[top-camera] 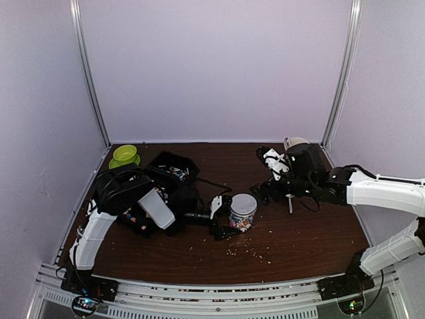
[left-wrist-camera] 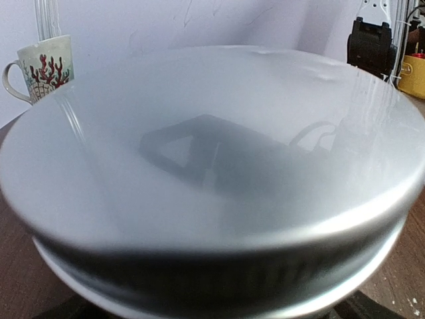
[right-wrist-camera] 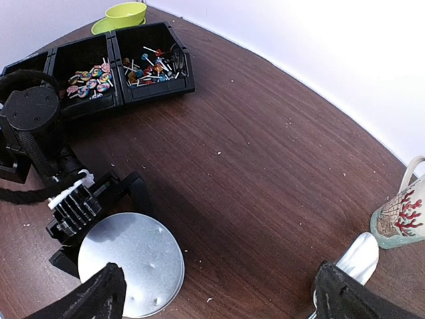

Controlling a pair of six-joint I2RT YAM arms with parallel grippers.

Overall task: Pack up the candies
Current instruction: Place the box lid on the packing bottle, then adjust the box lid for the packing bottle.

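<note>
A: How are the two grippers found?

B: The left gripper (top-camera: 224, 216) is seen spread to its widest, with one jaw set to each side of a tin (top-camera: 243, 214) near the middle of the table (top-camera: 312, 232). Whether the tin is actually touched cannot be told. The left wrist view is almost wholly filled by the tin's silver lid (left-wrist-camera: 212, 159).

A: And the right one?

B: The right gripper (right-wrist-camera: 222, 296) is seen wide open above bare wood, and nothing is gripped between its fingers (right-wrist-camera: 99, 292). It is placed toward the right rear, close to the tin.

A: Where are the candies found?

B: The candies (right-wrist-camera: 88, 78) are heaped in one of two adjoining black bins (right-wrist-camera: 89, 106) at the left rear, the one closer to the left arm. Lollipops (right-wrist-camera: 151, 65) are piled in the other. Coloured specks are seen on the tin's side, but whether these are candies cannot be told.

A: What else is noted?

B: A green bowl (top-camera: 125, 153) is set just beyond the lollipop bin. A mug (right-wrist-camera: 398, 219) with a red coral pattern is stood at the right rear. Pale crumbs (top-camera: 251, 251) are scattered in front of the tin.
</note>
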